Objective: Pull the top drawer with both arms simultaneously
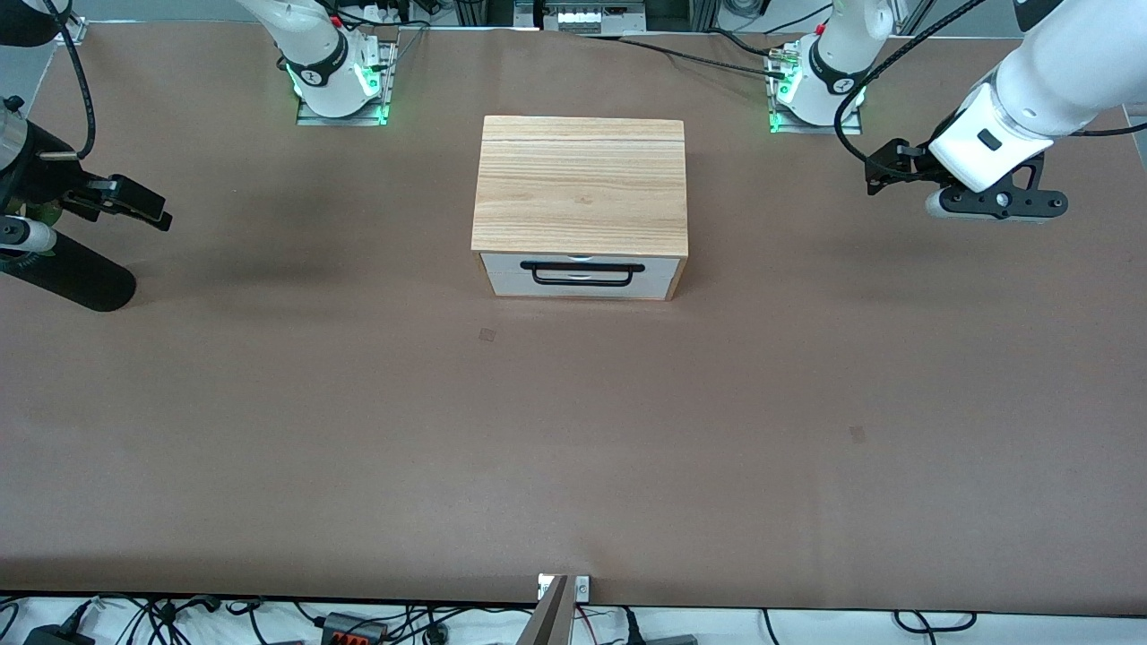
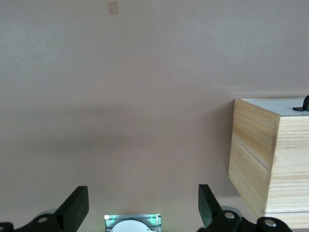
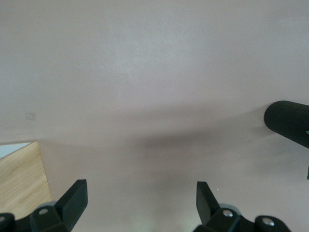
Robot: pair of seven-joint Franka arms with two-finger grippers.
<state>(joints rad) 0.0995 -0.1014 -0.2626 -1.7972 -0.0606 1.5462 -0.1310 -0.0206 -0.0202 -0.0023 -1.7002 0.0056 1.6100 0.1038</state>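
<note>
Front view shows the light-wood box [image 1: 581,184] standing in the middle of the table [image 1: 573,430], and the top drawer [image 1: 579,274] looks closed, its white panel flush with the box and facing the front camera. The black bar handle [image 1: 582,272] runs lengthwise across that panel, from the right arm's end toward the left arm's end. The left gripper [image 1: 883,170] hangs over the table toward the left arm's end, well apart from the box; the right gripper [image 1: 121,202] hangs over the right arm's end, likewise well apart. Both have their fingers [image 2: 77,207] spread wide with nothing between them, plain in each wrist view [image 3: 75,200]. The left one looks clearly closer, I'd say. Each would have to come inward and round to the drawer's front to reach its own end of the bar.
</note>
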